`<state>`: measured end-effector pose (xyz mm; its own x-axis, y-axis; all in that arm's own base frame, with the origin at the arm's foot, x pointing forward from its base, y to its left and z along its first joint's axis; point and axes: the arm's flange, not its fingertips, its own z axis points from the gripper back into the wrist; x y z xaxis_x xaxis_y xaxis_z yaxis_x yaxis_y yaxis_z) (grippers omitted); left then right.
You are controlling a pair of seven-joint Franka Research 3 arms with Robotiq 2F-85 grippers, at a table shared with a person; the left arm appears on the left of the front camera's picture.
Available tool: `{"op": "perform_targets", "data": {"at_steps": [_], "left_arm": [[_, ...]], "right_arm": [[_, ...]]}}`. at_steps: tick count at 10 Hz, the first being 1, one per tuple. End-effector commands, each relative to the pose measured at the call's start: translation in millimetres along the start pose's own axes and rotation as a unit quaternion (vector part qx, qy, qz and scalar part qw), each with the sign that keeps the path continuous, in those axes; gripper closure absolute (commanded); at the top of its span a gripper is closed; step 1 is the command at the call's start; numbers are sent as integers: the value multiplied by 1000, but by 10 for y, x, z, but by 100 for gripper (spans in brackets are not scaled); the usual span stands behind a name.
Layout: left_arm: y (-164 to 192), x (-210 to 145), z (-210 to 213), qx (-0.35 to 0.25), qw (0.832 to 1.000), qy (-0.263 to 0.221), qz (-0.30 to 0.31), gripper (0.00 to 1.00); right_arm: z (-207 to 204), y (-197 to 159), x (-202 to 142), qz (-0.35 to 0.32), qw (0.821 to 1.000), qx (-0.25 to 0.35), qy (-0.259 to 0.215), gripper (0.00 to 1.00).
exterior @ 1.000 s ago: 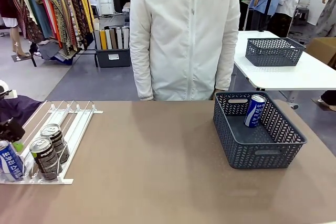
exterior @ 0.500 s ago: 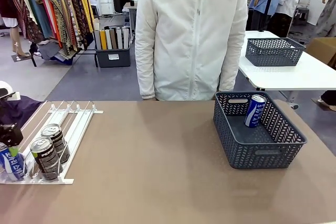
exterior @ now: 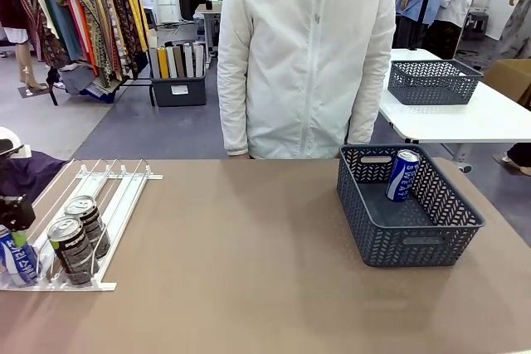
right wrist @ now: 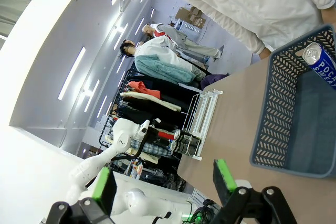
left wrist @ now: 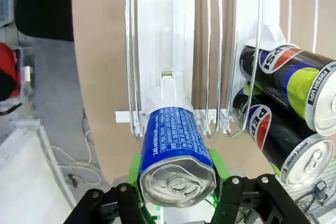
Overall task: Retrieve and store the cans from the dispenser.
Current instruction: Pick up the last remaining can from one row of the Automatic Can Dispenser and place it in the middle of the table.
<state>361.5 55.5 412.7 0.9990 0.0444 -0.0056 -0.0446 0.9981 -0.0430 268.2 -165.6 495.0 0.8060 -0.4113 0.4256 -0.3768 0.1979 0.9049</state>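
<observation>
Left wrist view is showing the left pincer [left wrist: 177, 169] clenching on a blue can [left wrist: 173, 140], one green pad pressing each side of it just below the silver top. The can's long axis is running along the fingers, top toward the wrist and base pointing away. It is sitting at the stopper end of its lane in the dispenser [left wrist: 173, 51]. Two dark cans [left wrist: 286, 72] are lying one lane over, just beside it but apart from the pads.

Front view is placing this grasp at the near left corner of the counter [exterior: 249, 271], with the left pincer [exterior: 12, 217] coming down on the blue can [exterior: 18, 259] from above. The dispenser [exterior: 124, 184] is stretching away toward the far side.

The basket [exterior: 431, 246] is standing well apart at the far right, with a second blue can [exterior: 403, 175] leaning against its far wall. So the held can is probably needing to rise clear of the rails and then cross rightward.

The right pincer [right wrist: 164, 184] is hanging released above the counter, nearer the basket. A person [exterior: 307, 55] is standing at the far edge.
</observation>
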Motion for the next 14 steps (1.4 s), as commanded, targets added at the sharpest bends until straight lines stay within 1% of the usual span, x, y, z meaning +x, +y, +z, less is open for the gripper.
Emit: {"op": "perform_targets", "data": {"at_steps": [1,3,4,5,6,7,8,9,10,13,14], "left_arm": [[-37,-231,265,9,999,-37,1,100],[-64,-424,966,14,997,-79,-15,100],[-82,-576,1337,-3,994,-106,-22,100],[-55,-800,1705,-20,987,-153,-39,100],[10,-1013,1950,-39,980,-188,-54,100],[81,-1188,2084,-45,972,-223,-53,100],[156,-1266,2123,-73,969,-230,-57,100],[289,-1283,2093,-88,973,-211,-34,100],[77,-1296,2241,-37,973,-223,-42,100],[77,-1296,2241,-37,973,-223,-42,100],[114,-1313,2201,-47,974,-218,-43,100]], "right_arm": [[-28,40,34,4,1000,9,-10,0],[-28,40,34,4,1000,9,-10,0],[-28,40,34,4,1000,9,-10,0],[-28,40,34,4,1000,9,-10,0],[-28,40,34,4,1000,9,-10,0],[-28,40,34,4,1000,9,-10,0],[-28,40,34,4,1000,9,-10,0],[-28,40,34,4,1000,9,-10,0],[-28,40,34,4,1000,9,-10,0],[-28,40,34,4,1000,9,-10,0],[-28,40,34,4,1000,9,-10,0]]}}
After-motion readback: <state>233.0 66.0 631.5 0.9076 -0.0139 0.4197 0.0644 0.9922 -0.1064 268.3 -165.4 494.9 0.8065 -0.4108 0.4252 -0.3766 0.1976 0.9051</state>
